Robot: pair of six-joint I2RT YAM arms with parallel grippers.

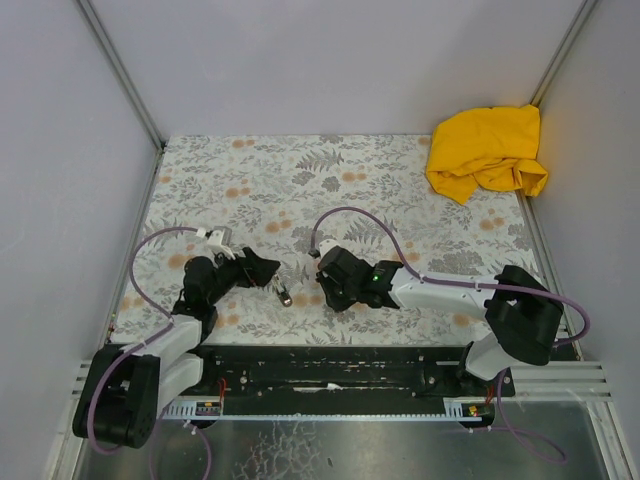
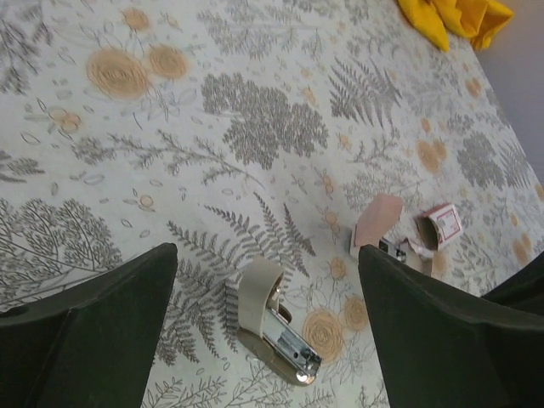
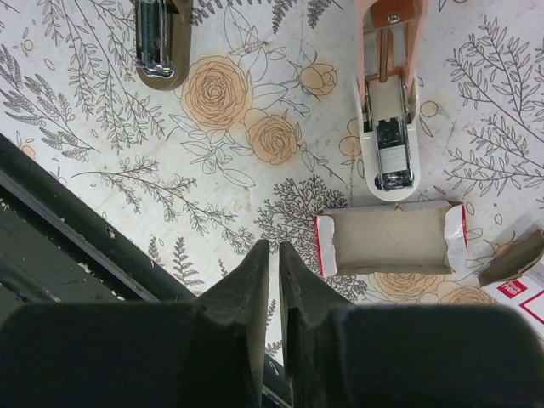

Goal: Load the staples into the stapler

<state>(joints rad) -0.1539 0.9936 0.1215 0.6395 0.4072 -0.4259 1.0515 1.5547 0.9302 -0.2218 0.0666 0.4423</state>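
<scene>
A cream stapler point(image 2: 272, 323) with a silver channel and base lies on the floral cloth, low between the fingers of my left gripper point(image 2: 268, 327). That gripper is wide open and touches nothing. A second, pale-pink stapler point(image 3: 389, 127) lies with its lid swung back, and something silvery-grey sits in its channel. Just below it lies the box's open cardboard tray point(image 3: 391, 240), which looks empty. I see no loose staples. My right gripper point(image 3: 270, 246) hovers left of the tray, its jaws almost together with nothing between them. In the top view both grippers point(image 1: 266, 268) point(image 1: 325, 282) flank the cream stapler point(image 1: 285, 293).
The white-and-red box sleeve point(image 3: 520, 276) lies right of the tray. A crumpled yellow cloth point(image 1: 488, 150) sits in the far right corner. The black rail at the table's near edge point(image 3: 59, 246) runs close beside my right gripper. White walls enclose the floral table point(image 1: 300, 180).
</scene>
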